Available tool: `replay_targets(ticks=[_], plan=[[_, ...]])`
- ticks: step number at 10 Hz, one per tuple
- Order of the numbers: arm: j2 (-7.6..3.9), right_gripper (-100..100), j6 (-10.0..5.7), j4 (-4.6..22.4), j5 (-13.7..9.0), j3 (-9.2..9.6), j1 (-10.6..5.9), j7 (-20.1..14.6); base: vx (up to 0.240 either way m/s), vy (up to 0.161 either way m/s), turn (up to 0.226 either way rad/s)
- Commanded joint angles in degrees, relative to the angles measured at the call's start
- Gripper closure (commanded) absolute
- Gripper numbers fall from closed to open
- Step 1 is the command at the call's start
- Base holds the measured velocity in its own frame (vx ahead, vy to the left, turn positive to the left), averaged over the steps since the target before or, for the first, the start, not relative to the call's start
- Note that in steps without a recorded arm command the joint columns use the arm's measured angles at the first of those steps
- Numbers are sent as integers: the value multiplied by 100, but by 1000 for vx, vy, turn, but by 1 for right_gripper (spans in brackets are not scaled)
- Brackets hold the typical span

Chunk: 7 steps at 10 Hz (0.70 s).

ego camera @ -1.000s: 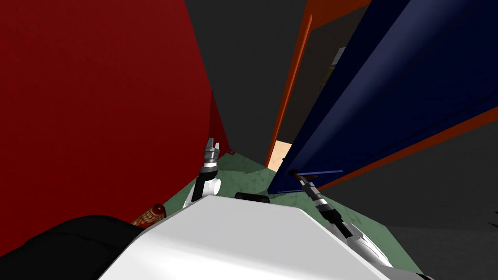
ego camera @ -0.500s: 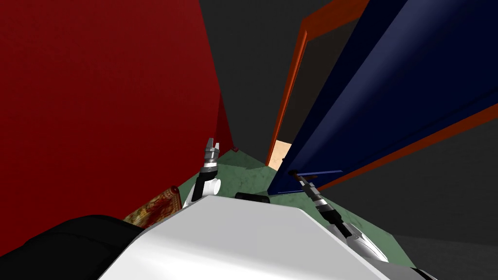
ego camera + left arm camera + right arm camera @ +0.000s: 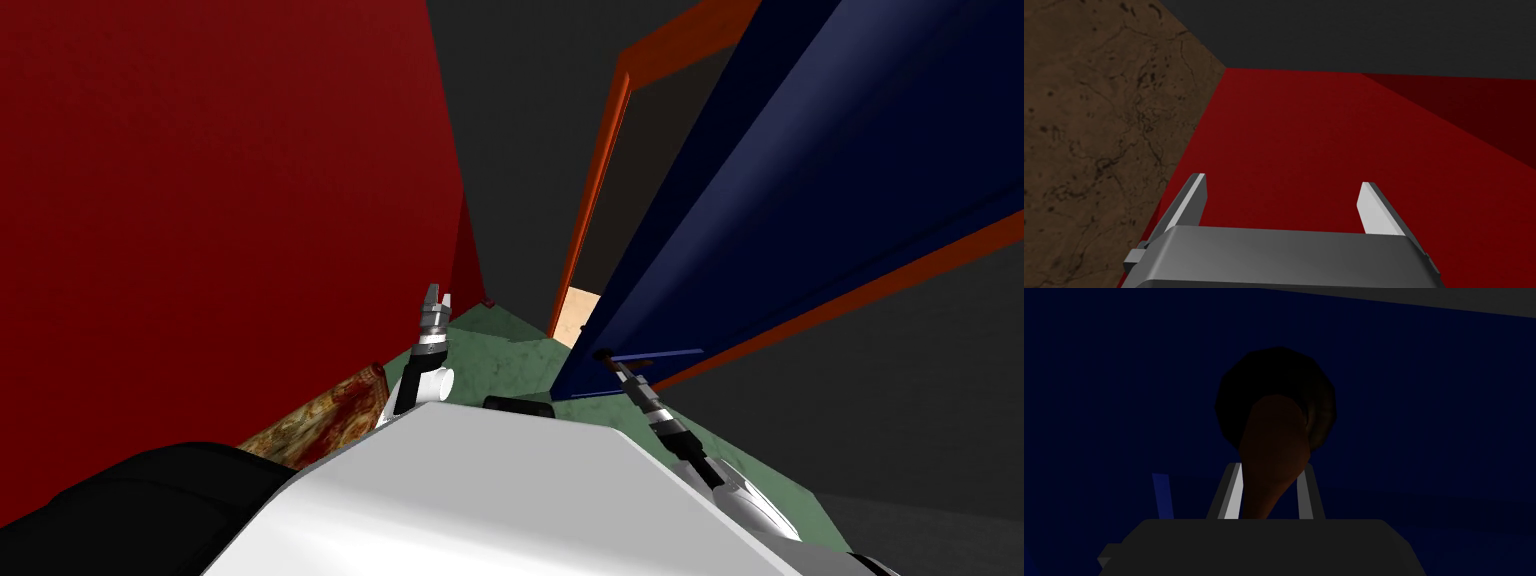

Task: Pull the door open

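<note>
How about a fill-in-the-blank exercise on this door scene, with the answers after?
The right gripper is ____ on the brown door handle.
The door is dark ____.
The left gripper has its fingers ____, facing a red wall.
Missing words: shut; blue; open.

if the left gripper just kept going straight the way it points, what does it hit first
Most likely the red wall: it lies straight ahead between the left gripper's open fingers, with nothing in front of it. How far off is unclear.
</note>
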Motion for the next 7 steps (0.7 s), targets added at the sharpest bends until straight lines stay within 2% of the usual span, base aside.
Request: replay_targets(ticks=[1, 7], plan=[[-2, 100, -31, 20, 8, 6, -1, 7, -173, -91, 127], [-41, 100, -110, 129, 10, -10, -48, 10, -215, -115, 177]])
